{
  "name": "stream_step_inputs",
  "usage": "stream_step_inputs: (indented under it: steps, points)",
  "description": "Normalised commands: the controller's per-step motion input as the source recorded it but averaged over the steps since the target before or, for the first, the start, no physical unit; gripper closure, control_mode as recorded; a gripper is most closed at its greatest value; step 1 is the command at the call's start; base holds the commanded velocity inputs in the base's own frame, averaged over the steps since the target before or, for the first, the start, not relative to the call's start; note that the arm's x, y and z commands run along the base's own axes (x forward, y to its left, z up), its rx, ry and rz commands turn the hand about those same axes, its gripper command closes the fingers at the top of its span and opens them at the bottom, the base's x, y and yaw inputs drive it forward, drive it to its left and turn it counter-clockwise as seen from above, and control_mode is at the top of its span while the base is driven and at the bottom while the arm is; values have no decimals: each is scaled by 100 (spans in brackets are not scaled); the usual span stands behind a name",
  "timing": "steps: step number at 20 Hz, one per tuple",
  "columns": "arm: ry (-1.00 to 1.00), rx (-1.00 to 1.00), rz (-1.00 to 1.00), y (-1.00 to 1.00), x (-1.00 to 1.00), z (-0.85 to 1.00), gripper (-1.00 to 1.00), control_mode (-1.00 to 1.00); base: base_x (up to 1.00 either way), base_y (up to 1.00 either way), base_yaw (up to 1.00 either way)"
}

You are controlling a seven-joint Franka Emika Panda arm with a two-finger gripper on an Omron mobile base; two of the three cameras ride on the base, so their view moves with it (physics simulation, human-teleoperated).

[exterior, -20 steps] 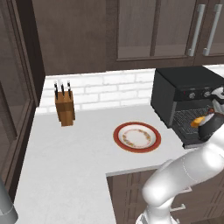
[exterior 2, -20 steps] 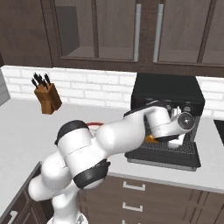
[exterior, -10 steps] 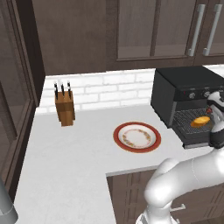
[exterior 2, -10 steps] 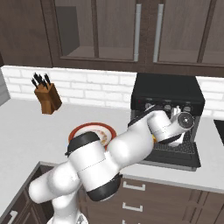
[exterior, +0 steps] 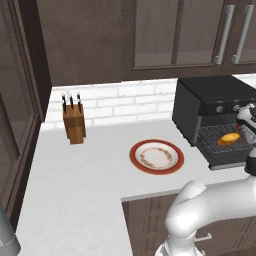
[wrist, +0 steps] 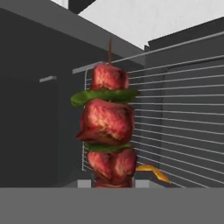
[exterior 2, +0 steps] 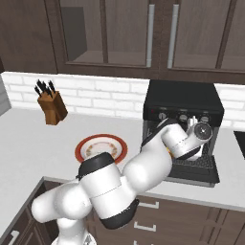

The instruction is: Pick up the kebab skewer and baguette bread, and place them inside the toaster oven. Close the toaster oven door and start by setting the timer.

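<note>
the jaws are clamped on the kebab skewer [wrist: 108, 131], which stands in front of the wire rack [wrist: 175, 122] at the open mouth of the toaster oven [exterior: 215, 107] by the desk's [exterior: 85, 185] right edge. the baguette bread [exterior: 229, 138] lies on the rack; the plate [exterior: 156, 156] sits mid-desk.

Left base view: high, behind the arm's left, facing forward and down over the counter [exterior: 75, 185]; knife block [exterior: 74, 121] far left, plate [exterior: 156, 156] centre, toaster oven [exterior: 212, 117] at right edge.

Right base view: same height, from the other side; toaster oven [exterior 2: 184, 103] centre-right, plate [exterior 2: 100, 147] and knife block [exterior 2: 51, 106] to its left. Both views share all of these.

Hand view: very close, looking along the kebab skewer [wrist: 109, 131] onto the oven's wire rack [wrist: 175, 122].
</note>
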Motion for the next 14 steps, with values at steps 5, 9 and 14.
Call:
stream_step_inputs:
  steps: [5,9,14]
  points:
    - [7,0,0,0,8,0,-100,-100,0,0,0]
    - [7,0,0,0,0,0,-100,-100,0,0,0]
    - [9,0,0,0,0,0,-100,-100,0,0,0]
